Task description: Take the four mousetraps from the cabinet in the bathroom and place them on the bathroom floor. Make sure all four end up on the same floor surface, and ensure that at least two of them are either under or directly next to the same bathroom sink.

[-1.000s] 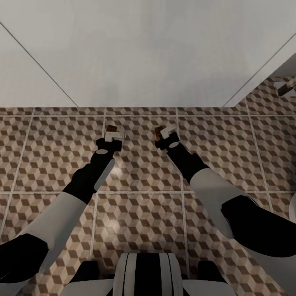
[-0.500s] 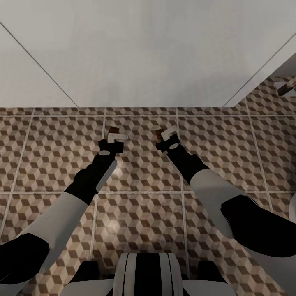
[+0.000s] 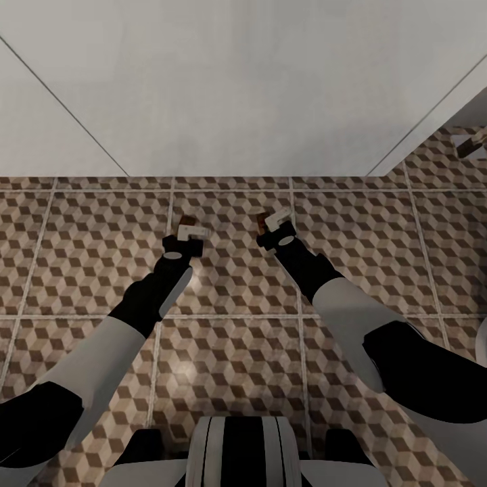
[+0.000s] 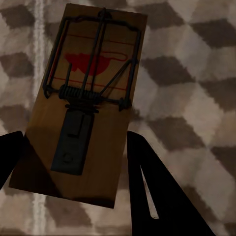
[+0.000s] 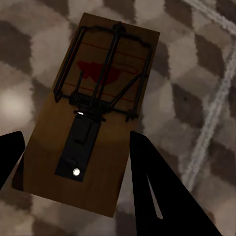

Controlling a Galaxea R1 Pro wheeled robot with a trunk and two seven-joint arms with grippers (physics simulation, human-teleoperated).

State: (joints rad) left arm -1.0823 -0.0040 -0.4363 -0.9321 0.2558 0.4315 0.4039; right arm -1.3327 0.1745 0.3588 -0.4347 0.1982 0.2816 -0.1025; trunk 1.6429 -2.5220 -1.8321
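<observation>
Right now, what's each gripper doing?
Left gripper: shut on a mousetrap.
Right gripper: shut on another mousetrap.

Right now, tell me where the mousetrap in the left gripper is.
In the head view, left of centre: the mousetrap sits between the fingers of the left gripper, over the bathroom floor, just short of the white unit.

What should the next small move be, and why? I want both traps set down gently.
Probably lower both arms a little, then open. Each gripper, left and right, grips a mousetrap between its fingers over the bathroom floor; whether the traps touch the tiles cannot be told.
</observation>
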